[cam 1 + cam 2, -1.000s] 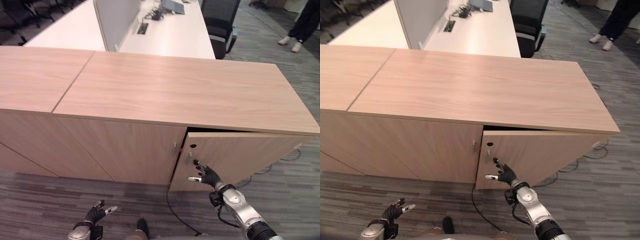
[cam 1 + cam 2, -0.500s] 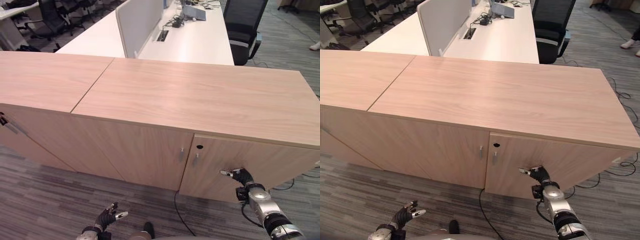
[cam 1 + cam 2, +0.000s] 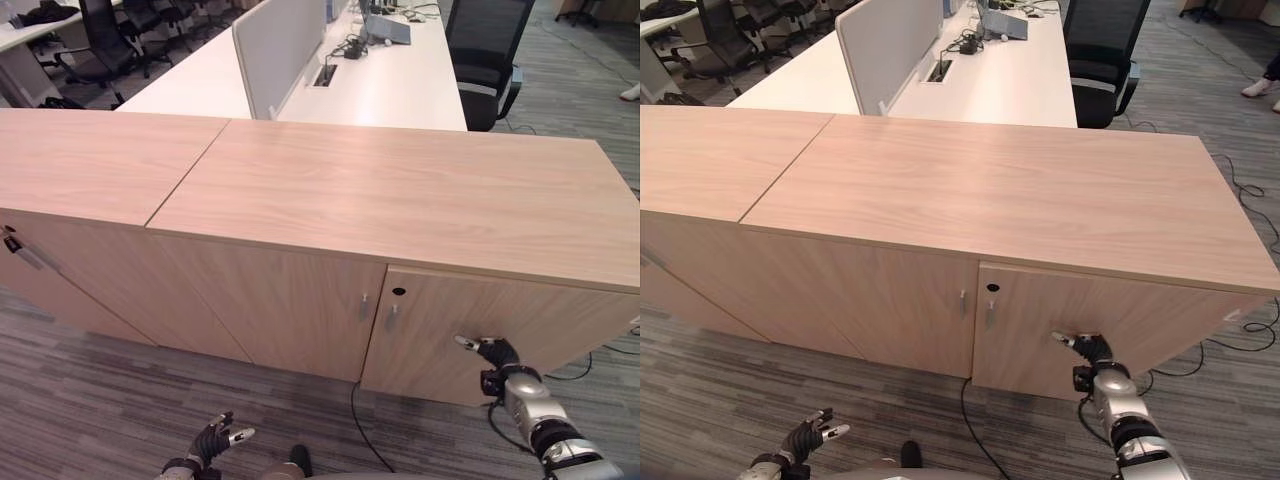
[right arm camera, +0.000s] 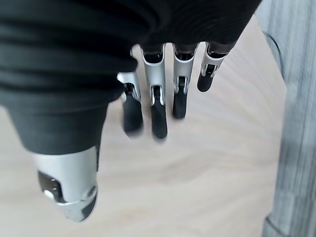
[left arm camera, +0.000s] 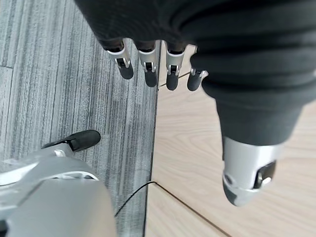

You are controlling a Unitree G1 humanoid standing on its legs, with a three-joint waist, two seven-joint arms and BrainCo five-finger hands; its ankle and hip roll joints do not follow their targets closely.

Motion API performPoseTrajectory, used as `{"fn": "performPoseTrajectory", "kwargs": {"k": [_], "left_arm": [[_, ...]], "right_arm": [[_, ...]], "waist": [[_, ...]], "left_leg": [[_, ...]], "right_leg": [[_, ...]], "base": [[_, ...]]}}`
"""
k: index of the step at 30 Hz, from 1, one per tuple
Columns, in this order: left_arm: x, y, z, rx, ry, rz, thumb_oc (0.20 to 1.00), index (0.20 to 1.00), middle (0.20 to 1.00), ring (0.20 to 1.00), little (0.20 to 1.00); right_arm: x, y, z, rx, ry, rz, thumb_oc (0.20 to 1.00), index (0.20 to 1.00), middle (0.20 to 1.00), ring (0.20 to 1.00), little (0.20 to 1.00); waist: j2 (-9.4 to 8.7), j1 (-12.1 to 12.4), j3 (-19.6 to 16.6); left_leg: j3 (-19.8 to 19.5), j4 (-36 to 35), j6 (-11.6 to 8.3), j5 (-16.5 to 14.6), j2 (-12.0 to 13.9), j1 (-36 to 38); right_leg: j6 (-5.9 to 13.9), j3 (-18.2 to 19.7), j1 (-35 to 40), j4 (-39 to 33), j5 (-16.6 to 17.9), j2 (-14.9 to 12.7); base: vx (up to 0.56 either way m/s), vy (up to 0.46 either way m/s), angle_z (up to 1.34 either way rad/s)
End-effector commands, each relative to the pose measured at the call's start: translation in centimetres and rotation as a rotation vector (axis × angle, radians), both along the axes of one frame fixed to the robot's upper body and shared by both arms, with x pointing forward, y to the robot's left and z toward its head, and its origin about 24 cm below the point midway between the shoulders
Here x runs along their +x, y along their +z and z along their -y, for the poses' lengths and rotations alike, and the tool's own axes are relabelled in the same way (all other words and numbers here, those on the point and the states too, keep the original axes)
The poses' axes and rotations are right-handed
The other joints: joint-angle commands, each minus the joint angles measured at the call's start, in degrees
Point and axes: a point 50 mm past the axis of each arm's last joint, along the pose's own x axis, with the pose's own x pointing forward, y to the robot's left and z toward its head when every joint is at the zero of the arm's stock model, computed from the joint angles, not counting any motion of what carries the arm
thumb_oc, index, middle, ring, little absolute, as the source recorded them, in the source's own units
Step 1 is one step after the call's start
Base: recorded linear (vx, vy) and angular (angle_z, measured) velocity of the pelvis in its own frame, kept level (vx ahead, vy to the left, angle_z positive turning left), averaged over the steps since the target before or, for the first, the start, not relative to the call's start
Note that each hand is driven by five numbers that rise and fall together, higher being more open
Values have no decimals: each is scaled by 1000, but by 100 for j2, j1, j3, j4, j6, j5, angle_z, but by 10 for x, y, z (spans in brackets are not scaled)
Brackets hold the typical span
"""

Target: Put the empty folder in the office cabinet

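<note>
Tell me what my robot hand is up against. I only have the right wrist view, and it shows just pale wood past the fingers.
Observer: Your right robot hand has straight fingers at the face of the cabinet's right door, below and to the right of the door's handle.
Operator: Is that door shut?
Observer: It looks shut. Its edge sits flush beside the left door, and I see no gap under the cabinet top.
Operator: And the left robot hand?
Observer: The left robot hand hangs low over the carpet in front of the cabinet, fingers relaxed, holding nothing.
</note>
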Motion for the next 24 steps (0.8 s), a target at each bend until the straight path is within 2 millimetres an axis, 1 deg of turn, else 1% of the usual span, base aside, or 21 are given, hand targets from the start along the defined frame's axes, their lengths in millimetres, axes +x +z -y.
{"fn": "performPoseTrajectory", "kwargs": {"k": [1,2,3,5,6,7,8,9,10,12,13,14,15,20,24], "left_arm": [[18,2,-2,40,-15,30,1000,1000,1000,1000,1000],[18,2,-2,41,-16,30,1000,1000,1000,1000,1000],[17,0,-2,45,-8,21,1000,1000,1000,1000,1000],[15,-3,-1,45,9,9,1000,1000,1000,1000,1000],[15,-4,0,45,18,3,1000,1000,1000,1000,1000],[15,-4,0,45,19,3,1000,1000,1000,1000,1000],[15,-4,0,44,21,1,1000,1000,1000,1000,1000],[15,-4,1,38,29,8,1000,1000,1000,1000,1000],[15,-4,1,38,29,7,1000,1000,1000,1000,1000],[17,-4,4,26,44,17,1000,1000,1000,1000,1000],[17,-4,4,26,44,17,1000,1000,1000,1000,1000],[16,-5,4,22,54,11,1000,1000,1000,1000,1000],[15,-6,5,20,55,5,1000,1000,1000,1000,1000],[16,-7,8,15,55,5,1000,1000,1000,1000,1000],[16,-8,10,8,59,5,1000,1000,1000,1000,1000]], "right_arm": [[13,1,-16,15,61,32,1000,1000,1000,1000,1000],[13,1,-16,15,61,31,1000,1000,1000,1000,1000],[-7,-16,-23,37,66,-48,1000,1000,1000,1000,1000],[-35,-34,-30,50,83,-157,1000,1000,1000,1000,1000],[-63,-50,-35,66,95,-271,1000,1000,1000,1000,1000],[-63,-50,-35,66,95,-271,1000,1000,1000,1000,1000],[-75,-55,-38,63,118,-318,1000,1000,1000,1000,1000],[-91,-61,-37,63,117,-377,1000,1000,1000,1000,1000],[-91,-61,-37,63,117,-377,1000,1000,1000,1000,1000],[-101,-64,-33,74,63,-401,1000,1000,1000,1000,1000],[-101,-64,-33,74,63,-401,1000,1000,1000,1000,1000],[-106,-65,-29,68,54,-418,1000,1000,1000,1000,1000],[-107,-65,-28,63,49,-423,1000,1000,1000,1000,1000],[-106,-63,-19,60,-14,-415,1000,1000,1000,1000,1000],[-103,-62,-17,65,-42,-402,1000,1000,1000,1000,1000]], "waist": [[-36,71,-58],[-38,70,-62],[-35,25,-62],[-31,-29,-59],[-23,-79,-56],[-24,-80,-58],[-18,-108,-54],[-10,-154,-46],[-10,-153,-49],[-1,-217,-28],[0,-215,-26],[0,-259,-26],[-2,-267,-26],[3,-301,-34],[13,-307,-32]], "left_leg": [[149,36,-310,-116,347,191],[148,36,-310,-117,347,190],[157,34,-309,-123,344,204],[162,32,-304,-135,340,223],[164,28,-302,-146,331,240],[163,28,-302,-146,331,239],[166,30,-302,-150,331,249],[174,31,-298,-154,333,259],[174,31,-298,-154,333,258],[212,33,-292,-157,336,278],[213,33,-292,-158,336,279],[248,32,-294,-167,343,305],[262,34,-296,-167,348,310],[308,36,-301,-172,365,347],[328,32,-304,-174,373,357]], "right_leg": [[24,217,-93,327,-201,28],[24,216,-93,326,-201,27],[19,236,-96,330,-207,28],[17,242,-92,337,-208,27],[16,255,-92,347,-210,25],[16,254,-92,347,-210,25],[17,269,-91,349,-211,22],[14,284,-105,362,-211,17],[14,284,-106,363,-211,17],[19,327,-128,375,-204,13],[19,329,-129,375,-204,13],[19,362,-134,370,-194,15],[19,380,-134,366,-193,18],[9,420,-124,352,-197,35],[14,424,-125,326,-174,33]], "base": [[3,9,9],[6,12,13],[6,6,11],[1,5,3],[0,0,0],[0,0,0],[0,0,0],[-10,19,-3],[-11,18,-5],[-24,20,-12],[-30,28,-30],[-15,18,-35],[-20,19,-20],[-2,1,-2],[0,0,0]]}}
